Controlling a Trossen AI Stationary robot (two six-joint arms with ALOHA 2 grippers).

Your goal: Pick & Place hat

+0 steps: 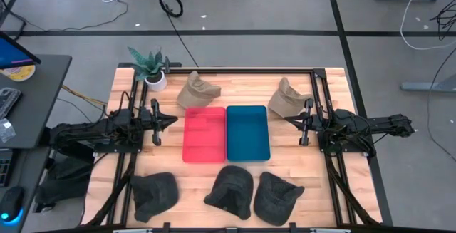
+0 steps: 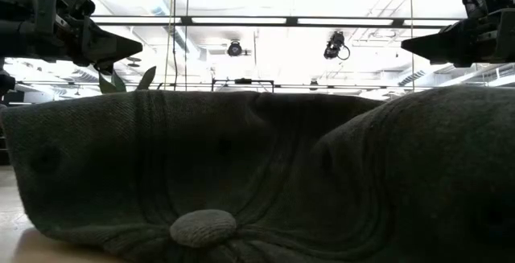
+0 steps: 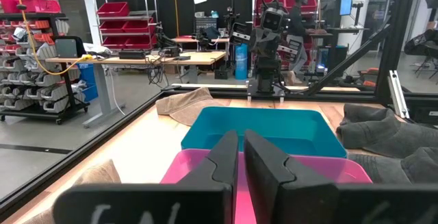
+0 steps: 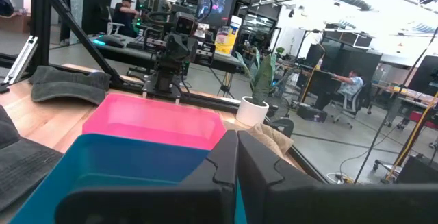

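Three dark grey hats lie along the table's near edge: left hat (image 1: 154, 194), middle hat (image 1: 230, 190), right hat (image 1: 278, 196). Two tan hats lie at the far side, one (image 1: 197, 90) beyond the pink tray (image 1: 204, 134) and one (image 1: 288, 97) beside the blue tray (image 1: 248, 132). My left gripper (image 1: 171, 121) hovers left of the pink tray, shut and holding nothing. My right gripper (image 1: 290, 121) hovers right of the blue tray, shut and holding nothing. The low view is filled by a dark hat (image 2: 241, 174) close to the camera.
A potted plant (image 1: 151, 69) stands at the table's far left corner. A black frame rail (image 1: 249, 70) runs along the far edge. Bare wood shows between the trays and the dark hats.
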